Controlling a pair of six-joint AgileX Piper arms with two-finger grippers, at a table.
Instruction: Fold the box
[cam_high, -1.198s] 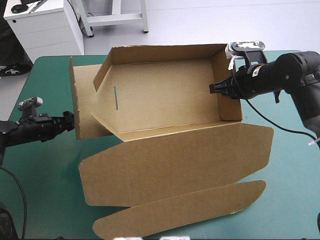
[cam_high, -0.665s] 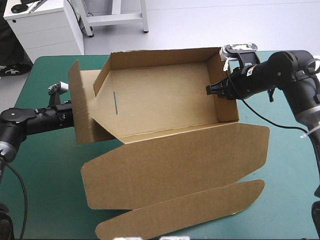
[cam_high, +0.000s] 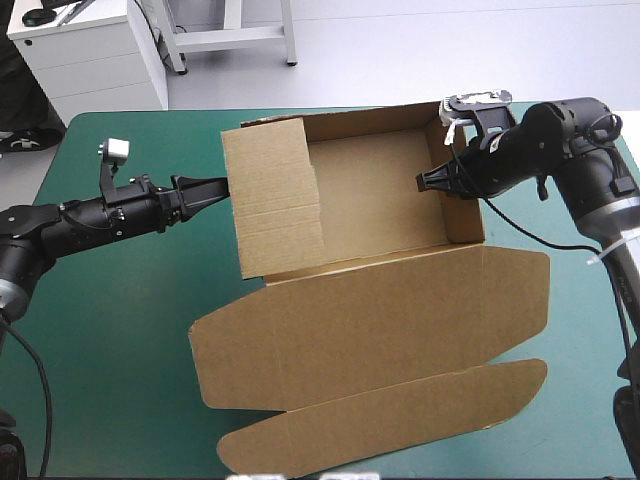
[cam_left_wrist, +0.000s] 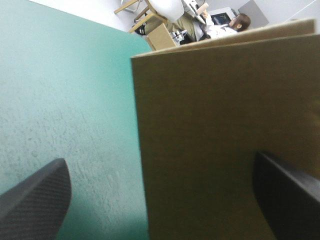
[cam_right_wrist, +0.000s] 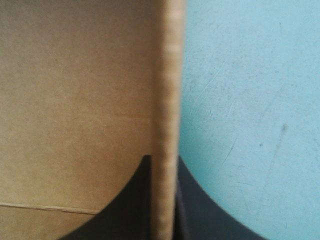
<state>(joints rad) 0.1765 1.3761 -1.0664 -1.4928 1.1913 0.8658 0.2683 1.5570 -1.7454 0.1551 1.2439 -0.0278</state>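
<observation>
at the far right, the right gripper (cam_high: 425, 180) clamps the box (cam_high: 370, 200).

No legible txt or labels anywhere.

Brown box (cam_high: 370, 200), half formed: an open tray on the teal-green cover (cam_high: 110, 330). I see its right wall (cam_high: 458, 170) upright, with the top edge (cam_right_wrist: 165, 100) pinched between the fingers of my right gripper (cam_high: 422, 181) and running straight ahead from them. Back wall (cam_high: 350, 122) is upright too. Left panel (cam_high: 272, 200) leans inward over the floor (cam_high: 375, 195). Its outer edge sits right at the tip of my left gripper (cam_high: 222, 185), whose fingers stand wide apart; touching or not, I can't tell. Lid (cam_high: 370, 320) lies flat on the near side of both grippers, tuck flap (cam_high: 390, 425) flat beyond it, nearest the table's near edge.
</observation>
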